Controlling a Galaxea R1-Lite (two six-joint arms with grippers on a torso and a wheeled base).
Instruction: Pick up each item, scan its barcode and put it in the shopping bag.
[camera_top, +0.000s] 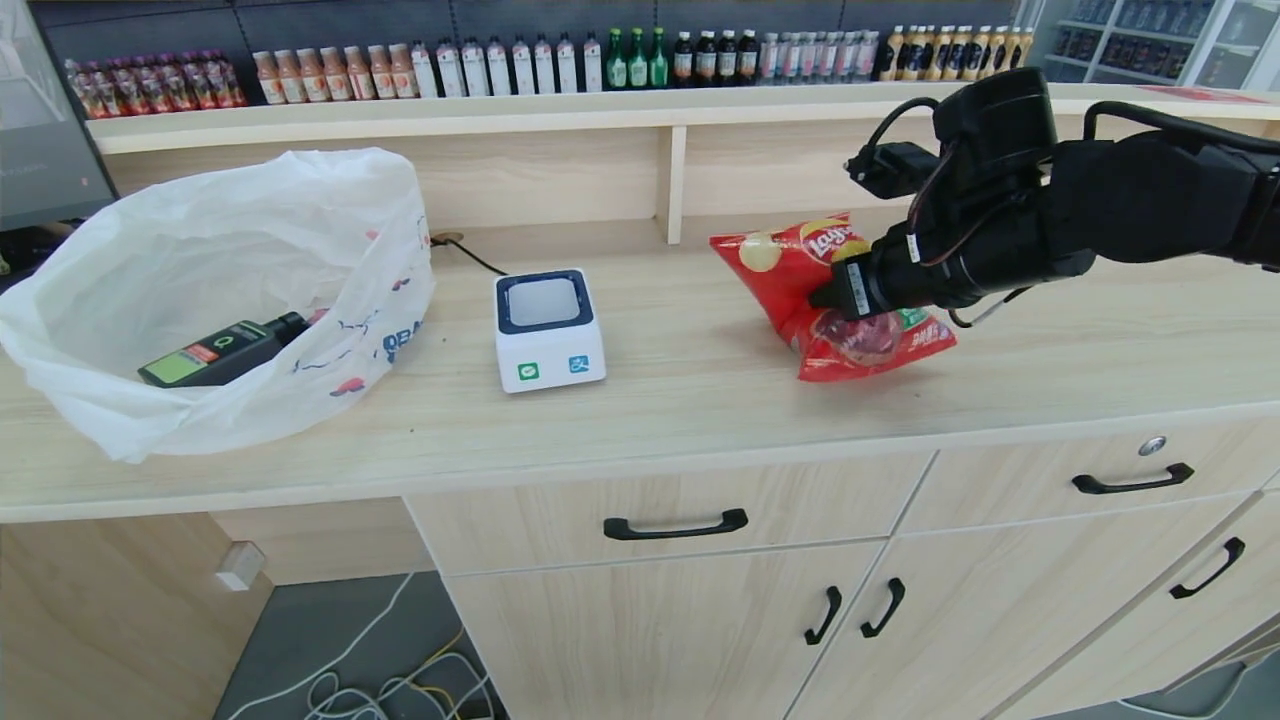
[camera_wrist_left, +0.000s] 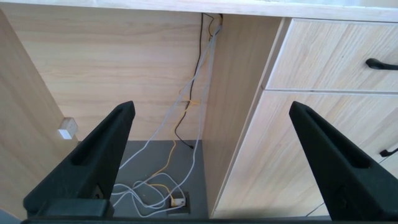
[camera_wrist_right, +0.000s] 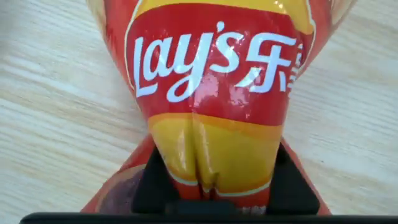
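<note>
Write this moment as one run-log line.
right gripper: shut on chip bag | left gripper: open, below counter | scanner: between both bags | shopping bag: holds dark bottle

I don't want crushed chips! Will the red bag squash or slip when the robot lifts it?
Probably floppy: the bag creases where the jaws of the right gripper pinch it. Likely light, since it looks puffed. Its glossy skin may slip, and chips inside could crack.

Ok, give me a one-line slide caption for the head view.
Jaws of the right gripper pinch the chip bag at the counter, scanner and shopping bag to its left.
</note>
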